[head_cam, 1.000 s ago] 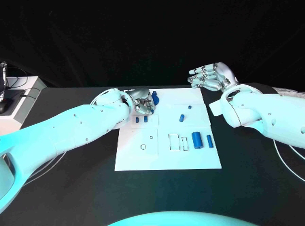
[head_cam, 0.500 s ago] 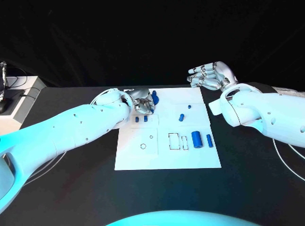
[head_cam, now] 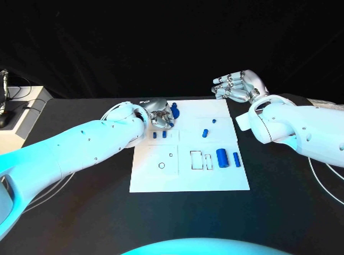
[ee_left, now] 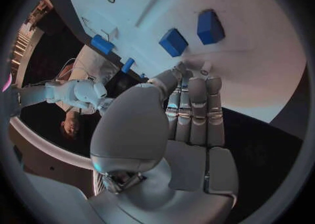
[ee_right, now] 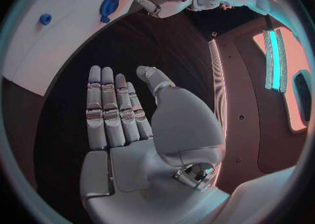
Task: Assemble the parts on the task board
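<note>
My left hand (head_cam: 161,116) is tilted, holding a part, at the task board (head_cam: 189,180). Beside the fingers, two small blue blocks (ee_left: 174,42) look hard and light; I would pinch their sides. My right hand (head_cam: 234,87) is partly open.

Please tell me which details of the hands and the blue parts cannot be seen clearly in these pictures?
- Which part the left hand holds: its own fingers hide this in the head view; the left wrist view shows fingertips at the task board.
- What the small blue parts beside it are: too small.
- The task board's far left corner: covered by the left hand.
- The right hand is partly open.
</note>
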Available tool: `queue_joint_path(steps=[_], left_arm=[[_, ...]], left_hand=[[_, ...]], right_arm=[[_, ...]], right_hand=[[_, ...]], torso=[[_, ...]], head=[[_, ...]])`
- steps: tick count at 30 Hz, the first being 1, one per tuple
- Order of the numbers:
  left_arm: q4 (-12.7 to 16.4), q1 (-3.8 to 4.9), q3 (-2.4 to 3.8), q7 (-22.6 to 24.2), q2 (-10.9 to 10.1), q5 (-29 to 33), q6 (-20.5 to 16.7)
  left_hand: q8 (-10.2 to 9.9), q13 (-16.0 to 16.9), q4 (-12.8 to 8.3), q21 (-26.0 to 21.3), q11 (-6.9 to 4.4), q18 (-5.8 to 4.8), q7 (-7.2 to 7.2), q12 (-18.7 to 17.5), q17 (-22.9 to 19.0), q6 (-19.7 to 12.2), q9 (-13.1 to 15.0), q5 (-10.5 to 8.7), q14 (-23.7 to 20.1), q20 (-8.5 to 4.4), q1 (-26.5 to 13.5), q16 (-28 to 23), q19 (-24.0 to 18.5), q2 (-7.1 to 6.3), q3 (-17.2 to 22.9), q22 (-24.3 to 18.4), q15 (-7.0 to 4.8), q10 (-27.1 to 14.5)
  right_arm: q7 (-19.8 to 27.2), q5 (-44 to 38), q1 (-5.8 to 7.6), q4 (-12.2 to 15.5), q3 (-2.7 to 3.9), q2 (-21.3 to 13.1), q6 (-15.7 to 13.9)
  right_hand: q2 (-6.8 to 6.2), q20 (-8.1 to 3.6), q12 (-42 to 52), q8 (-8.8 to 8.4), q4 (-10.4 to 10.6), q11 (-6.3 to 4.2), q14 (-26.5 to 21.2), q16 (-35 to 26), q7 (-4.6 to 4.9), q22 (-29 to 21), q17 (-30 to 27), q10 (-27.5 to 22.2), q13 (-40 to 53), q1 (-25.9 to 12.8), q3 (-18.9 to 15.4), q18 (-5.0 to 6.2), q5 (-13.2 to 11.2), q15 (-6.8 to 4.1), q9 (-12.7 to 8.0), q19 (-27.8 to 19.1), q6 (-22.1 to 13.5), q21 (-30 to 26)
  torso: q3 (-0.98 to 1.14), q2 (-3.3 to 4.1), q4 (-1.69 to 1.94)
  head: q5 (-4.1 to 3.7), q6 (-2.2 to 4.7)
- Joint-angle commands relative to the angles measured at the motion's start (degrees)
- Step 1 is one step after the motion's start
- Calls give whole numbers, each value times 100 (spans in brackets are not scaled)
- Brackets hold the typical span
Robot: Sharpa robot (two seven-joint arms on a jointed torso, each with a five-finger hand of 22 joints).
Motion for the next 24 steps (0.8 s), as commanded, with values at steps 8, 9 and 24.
queue_joint_path(steps=[8,9,24], left_arm=[[288,0,24,169,-253,404,-353],[317,0,29,161,-279,420,-332],[831,13,284,-282,-876,676,667]], left_hand=[[14,9,-39,58,13,125,7,-55,133,56,6,21,54,19,-60,-109,36,53,48,55,-1,65],[14,9,-39,58,13,125,7,-55,133,56,6,21,54,19,-60,-109,36,53,48,55,-1,65],[14,9,-14,33,12,108,8,-58,195,54,8,22,25,25,-67,-153,-1,67,13,39,2,62]], right_arm=[[53,-19,0,18,2,-20,70],[52,-19,0,19,2,-22,70],[37,-19,0,23,2,-63,76]], right_hand=[[-4,23,-27,-37,1,8,-24,-23,10,-5,-9,-23,-8,17,18,100,-2,-18,-4,4,-25,-5],[-4,23,-27,-37,1,8,-24,-23,10,-5,-9,-23,-8,17,18,100,-2,-18,-4,4,-25,-5],[-4,23,-27,-37,1,8,-24,-23,10,-5,-9,-23,-8,17,18,100,-2,-18,-4,4,-25,-5]], torso=[[-4,-7,15],[-3,-6,15],[2,-5,6]], head=[[4,8],[5,9],[48,18]])
